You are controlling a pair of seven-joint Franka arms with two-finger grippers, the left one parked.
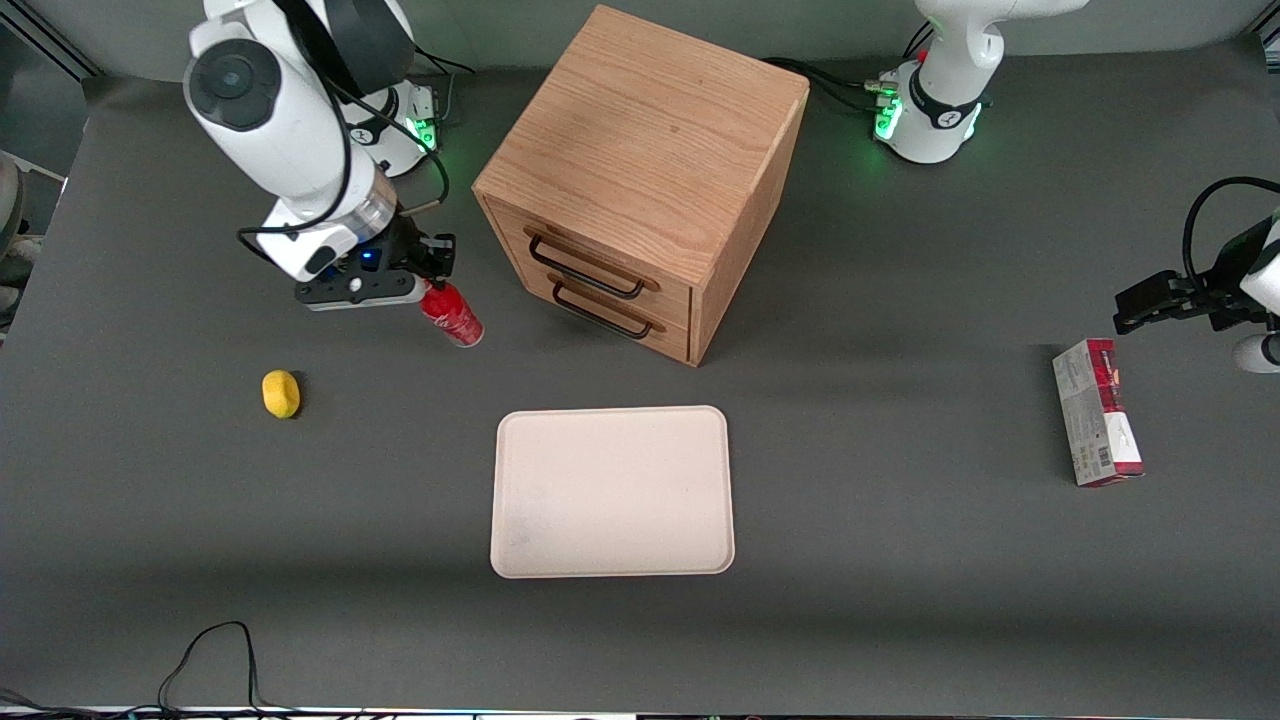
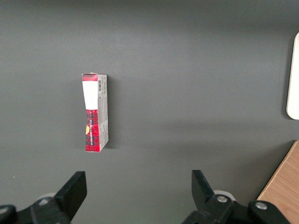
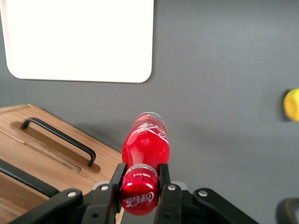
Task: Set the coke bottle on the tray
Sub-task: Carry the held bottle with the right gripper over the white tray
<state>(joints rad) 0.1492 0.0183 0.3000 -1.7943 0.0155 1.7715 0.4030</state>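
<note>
- Hand (image 3: 139, 184) clamped on red bottle (image 3: 145, 142) at the neck, beside wooden cabinet (image 1: 640, 180).
- Cream tray (image 1: 612, 492) bare, nearer the front camera on dark worktop (image 1: 900, 560).

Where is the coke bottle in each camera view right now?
Front view: the coke bottle hangs tilted from the claw, above the table beside the drawer cabinet, farther from the camera than the tray.
Right wrist view: the bottle is held at its cap between the claw's fingers.
Left wrist view: not in it.
Shared landmark: the tray, seen in all three views.
</note>
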